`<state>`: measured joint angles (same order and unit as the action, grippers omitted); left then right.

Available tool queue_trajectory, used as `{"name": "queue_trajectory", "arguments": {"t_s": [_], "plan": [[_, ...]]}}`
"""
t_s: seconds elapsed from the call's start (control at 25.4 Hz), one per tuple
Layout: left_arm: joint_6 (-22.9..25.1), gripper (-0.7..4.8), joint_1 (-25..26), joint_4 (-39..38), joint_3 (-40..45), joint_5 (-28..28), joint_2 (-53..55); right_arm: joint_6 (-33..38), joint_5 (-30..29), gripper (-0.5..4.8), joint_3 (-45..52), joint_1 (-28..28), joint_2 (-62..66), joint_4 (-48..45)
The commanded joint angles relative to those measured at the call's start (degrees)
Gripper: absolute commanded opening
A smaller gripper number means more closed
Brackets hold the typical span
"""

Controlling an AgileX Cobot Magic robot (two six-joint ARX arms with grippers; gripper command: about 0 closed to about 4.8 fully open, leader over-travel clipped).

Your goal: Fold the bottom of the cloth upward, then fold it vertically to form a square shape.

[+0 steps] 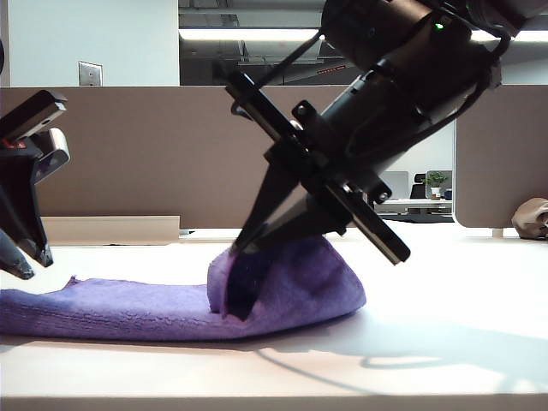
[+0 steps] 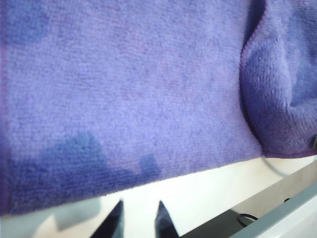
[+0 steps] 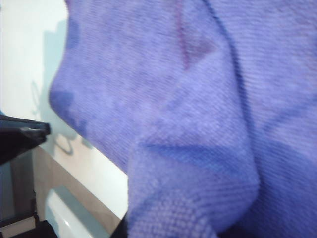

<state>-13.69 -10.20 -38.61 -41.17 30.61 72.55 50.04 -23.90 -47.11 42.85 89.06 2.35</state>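
Observation:
The cloth (image 1: 128, 308) is a purple ribbed towel lying flat on the white table (image 1: 445, 342), with its right part pulled up into a hump (image 1: 300, 282). My right gripper (image 1: 240, 247) slants down from the upper right and is shut on the cloth at the top of that hump. In the right wrist view the bunched cloth (image 3: 198, 124) fills most of the picture and hides the jaws. My left gripper (image 1: 27, 259) hangs just above the cloth's left end. In the left wrist view my left gripper (image 2: 140, 215) stands open over bare table, beside the cloth (image 2: 129, 89) edge, with nothing between its fingers.
A brown partition (image 1: 128, 154) runs behind the table's far edge. A tan object (image 1: 531, 218) sits at the far right. The table edge and a grey rail (image 2: 282, 208) lie close to the left gripper. A dark part (image 3: 20, 134) shows beside the cloth in the right wrist view.

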Motion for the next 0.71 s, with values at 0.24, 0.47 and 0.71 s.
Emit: {"name": "queue_trajectory", "arguments": {"t_s": [0.24,0.47,0.71], "plan": [[-0.04,0.82,0.04,2.71,-0.02,-4.07,-0.15,-0.04,-1.99,-0.04,-1.62,-0.52,-0.61,-3.13],[-0.04,0.8,0.04,2.69,-0.02,-5.09,0.17,0.94,-3.23,-0.04,-3.76,-3.56,-0.9,-5.73],[-0.04,0.8,0.04,2.49,-0.02,-5.09,0.17,2.29,-4.46,0.6,-4.35,-8.55,-0.94,-3.74]]}}
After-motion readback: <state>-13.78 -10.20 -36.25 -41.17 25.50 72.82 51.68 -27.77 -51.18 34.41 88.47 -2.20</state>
